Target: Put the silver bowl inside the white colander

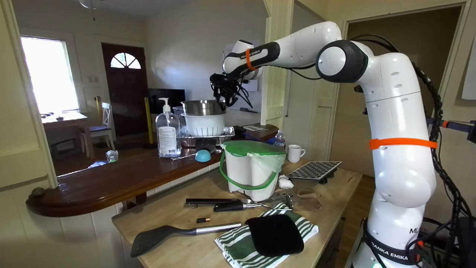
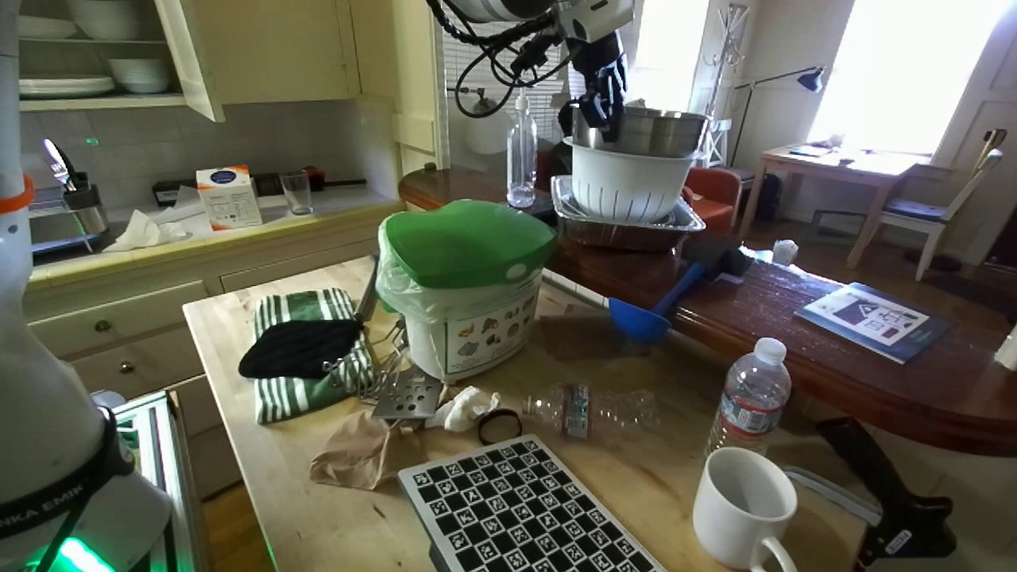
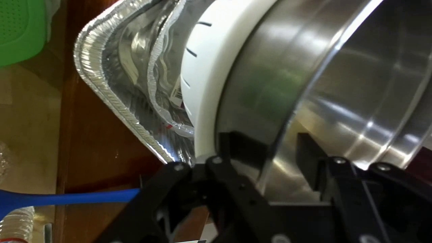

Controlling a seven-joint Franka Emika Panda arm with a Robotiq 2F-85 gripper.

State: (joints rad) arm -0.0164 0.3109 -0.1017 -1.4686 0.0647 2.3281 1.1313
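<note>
The silver bowl (image 1: 200, 108) sits upright in the white colander (image 1: 206, 124), its upper wall rising above the colander's rim. In an exterior view the bowl (image 2: 663, 131) and colander (image 2: 632, 184) show the same way. In the wrist view the bowl's wall (image 3: 263, 87) stands inside the colander's rim (image 3: 202, 67). My gripper (image 3: 266, 145) is open at the bowl's near edge. One finger is outside the bowl wall, close to the colander's rim; the other is inside the bowl. Gaps show between the bowl's rim and both fingers. The gripper also shows in both exterior views (image 1: 223, 100) (image 2: 592, 127).
The colander stands in a foil tray (image 2: 588, 230) on a dark wooden ledge (image 1: 130, 171). A pump bottle (image 1: 167, 134) is close beside it. A green-lidded white container (image 2: 469, 326) stands on the lower table. A blue ladle (image 2: 659, 310) juts off the ledge.
</note>
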